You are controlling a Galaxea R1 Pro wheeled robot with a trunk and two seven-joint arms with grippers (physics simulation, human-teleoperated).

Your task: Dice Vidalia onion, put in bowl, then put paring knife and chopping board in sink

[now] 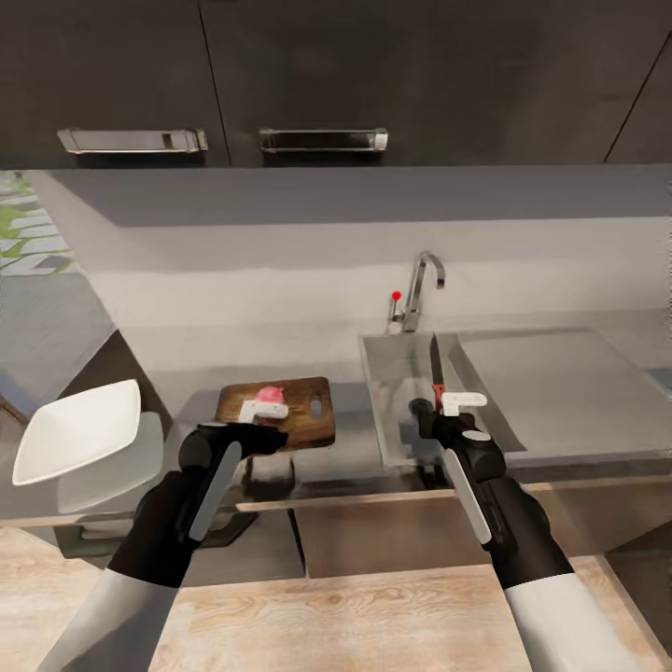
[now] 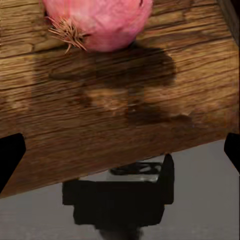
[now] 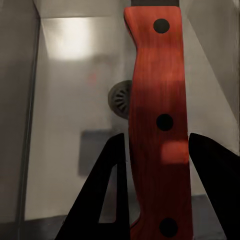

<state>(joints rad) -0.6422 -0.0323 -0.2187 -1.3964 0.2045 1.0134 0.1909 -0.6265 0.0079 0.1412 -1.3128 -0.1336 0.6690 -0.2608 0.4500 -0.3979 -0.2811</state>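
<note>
Onion (image 1: 270, 395) sits whole on the board (image 1: 308, 417), ready for dicing; left claw (image 1: 262, 411) hangs just before it, fingers spread wide, empty. Right claw (image 3: 154, 192) pinches the knife (image 3: 158, 125) by its red handle over the sink (image 1: 392, 392), blade pointing away, probably so it can be carried to the board.

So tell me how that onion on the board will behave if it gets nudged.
The Vidalia onion is round, so it will probably roll on the flat chopping board. Its smooth skin looks likely to slip. Nothing braces it; the left end effector sits beside it.

Head camera looks down over countertop (image 1: 280, 355); wrist cameras sit close above chopping board (image 2: 120, 115) and sink (image 3: 75, 100).
</note>
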